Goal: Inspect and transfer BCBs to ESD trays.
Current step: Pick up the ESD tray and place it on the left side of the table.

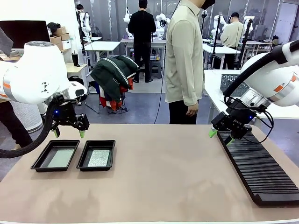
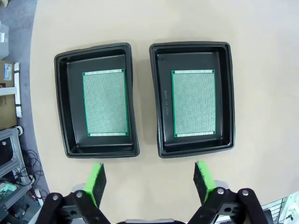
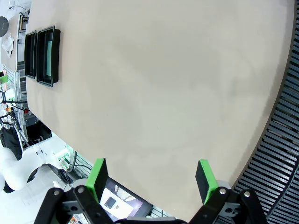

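At the left of the counter [image 1: 163,172], the left hand [image 1: 69,133] hangs above the far edge of two black trays [image 1: 55,155], its green-padded fingers spread wide with nothing between them. In the left wrist view the same hand [image 2: 150,179] looks straight down on both trays, its fingertips [image 2: 96,179] just short of their near rims. The trays sit side by side, close but not touching, near the counter's left edge. Each holds one green circuit board lying flat on its floor: one board [image 2: 105,102] in the left tray [image 2: 63,107], another board [image 2: 194,102] in the right tray [image 2: 229,93], each ringed by bare black floor.

The middle of the counter is plain beige. At its far side stands a person [image 1: 184,60] in a pale shirt and dark trousers, arm hanging at the side.

To the right, the right hand [image 1: 220,136] hovers over the far end of a long black ribbed rack [image 1: 261,172], fingers wide apart and holding nothing. In its own wrist view the right hand [image 3: 152,179] points at bare counter, with the rack [image 3: 280,154] along the right edge and the trays [image 3: 46,56] small and well away at the upper left.
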You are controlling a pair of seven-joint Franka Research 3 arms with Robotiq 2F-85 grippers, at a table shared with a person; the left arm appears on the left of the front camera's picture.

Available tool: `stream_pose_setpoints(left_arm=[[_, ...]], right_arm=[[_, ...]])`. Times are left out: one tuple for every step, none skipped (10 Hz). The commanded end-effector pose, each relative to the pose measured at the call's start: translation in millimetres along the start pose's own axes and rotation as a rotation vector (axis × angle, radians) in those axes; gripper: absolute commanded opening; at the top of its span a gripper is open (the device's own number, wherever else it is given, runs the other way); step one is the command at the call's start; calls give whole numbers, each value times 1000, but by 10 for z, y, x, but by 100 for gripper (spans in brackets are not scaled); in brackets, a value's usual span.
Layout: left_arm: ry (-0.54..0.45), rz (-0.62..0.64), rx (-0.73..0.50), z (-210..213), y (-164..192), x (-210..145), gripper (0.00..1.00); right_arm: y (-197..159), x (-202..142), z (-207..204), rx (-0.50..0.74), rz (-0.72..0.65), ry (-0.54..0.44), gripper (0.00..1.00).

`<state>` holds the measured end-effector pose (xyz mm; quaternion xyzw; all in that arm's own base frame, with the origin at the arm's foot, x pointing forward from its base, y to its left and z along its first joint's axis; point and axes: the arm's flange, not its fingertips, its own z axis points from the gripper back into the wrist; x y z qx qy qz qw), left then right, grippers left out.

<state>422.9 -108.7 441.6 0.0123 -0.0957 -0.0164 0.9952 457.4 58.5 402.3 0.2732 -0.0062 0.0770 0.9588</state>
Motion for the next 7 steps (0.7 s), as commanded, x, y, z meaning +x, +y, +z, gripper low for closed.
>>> stream_pose_setpoints(left_arm=[[-6, 5, -1, -3, 13, 4, 100], [-6, 5, -1, -3, 13, 4, 100], [-6, 5, -1, -3, 13, 4, 100], [-6, 5, -1, -3, 13, 4, 100], [-6, 5, -1, -3, 13, 4, 100], [-6, 5, -1, -3, 13, 4, 100], [-6, 5, -1, -3, 13, 4, 100]], right_arm=[[14, 7, -6, -26, -21, -7, 100], [14, 7, -6, -26, -21, -7, 100], [14, 7, -6, -26, -21, -7, 100], [14, 7, -6, -26, -21, -7, 100], [14, 7, -6, -26, -21, -7, 100], [14, 7, -6, -26, -21, -7, 100], [14, 7, -6, -26, -21, -7, 100]])
